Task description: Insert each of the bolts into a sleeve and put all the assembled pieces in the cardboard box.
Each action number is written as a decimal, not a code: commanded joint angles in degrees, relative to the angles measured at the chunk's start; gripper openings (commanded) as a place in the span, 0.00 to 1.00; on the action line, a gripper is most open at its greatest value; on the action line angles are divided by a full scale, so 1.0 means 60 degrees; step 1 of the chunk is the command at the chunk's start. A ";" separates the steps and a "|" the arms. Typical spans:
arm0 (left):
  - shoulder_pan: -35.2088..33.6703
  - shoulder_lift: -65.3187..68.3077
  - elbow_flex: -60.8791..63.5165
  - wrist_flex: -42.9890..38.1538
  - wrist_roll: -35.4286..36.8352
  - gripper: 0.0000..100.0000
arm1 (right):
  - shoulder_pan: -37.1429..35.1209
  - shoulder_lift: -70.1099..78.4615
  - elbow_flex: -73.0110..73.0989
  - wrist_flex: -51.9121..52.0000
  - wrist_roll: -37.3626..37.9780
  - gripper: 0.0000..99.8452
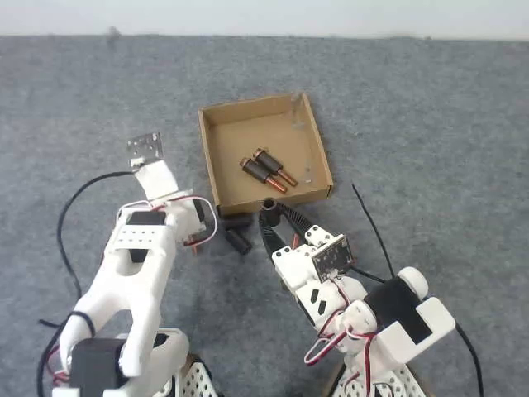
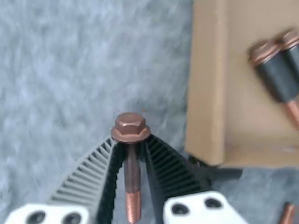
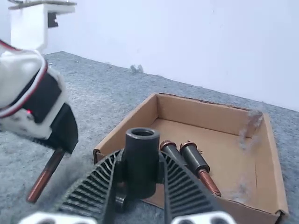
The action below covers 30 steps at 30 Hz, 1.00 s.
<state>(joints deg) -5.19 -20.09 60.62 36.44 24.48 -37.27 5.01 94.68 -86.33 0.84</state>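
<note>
A bolt (image 2: 130, 129) is clamped in the left gripper (image 2: 131, 140) just beside the cardboard box (image 1: 208, 157); a sleeve (image 3: 141, 148) is held upright in the right gripper (image 3: 141, 157); two assembled pieces (image 1: 266, 171) are seen inside it

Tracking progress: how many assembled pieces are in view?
2. Both lie side by side on the cardboard box floor: one assembled piece, a second assembled piece beside it. None seems hidden.

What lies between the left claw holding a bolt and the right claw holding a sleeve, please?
In the high view, two loose black sleeves lie there on the carpet, beside the cardboard box.
</note>
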 commanded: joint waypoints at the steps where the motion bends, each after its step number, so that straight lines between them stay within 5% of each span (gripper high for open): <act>1: 0.0015 -0.0557 -0.1092 -0.0366 -0.0044 0.01 | -0.0037 -0.0022 0.0190 -0.0227 -0.0059 0.01; 11: 0.0029 -0.0571 -0.3040 -0.0366 -0.0044 0.01 | -0.0037 -0.0022 0.0190 -0.0227 -0.0059 0.01; 20: 0.1582 -0.0571 -0.3685 -0.0454 -0.0059 0.01 | -0.0037 -0.0022 0.0190 -0.0227 -0.0059 0.01; 30: 0.2037 -0.0571 -0.2996 -0.2681 -0.0044 0.01 | -0.0139 -0.0022 0.0190 -0.0227 -0.0059 0.01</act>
<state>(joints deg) 6.68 -20.09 42.07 26.86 24.48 -37.27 5.01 94.68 -86.33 0.84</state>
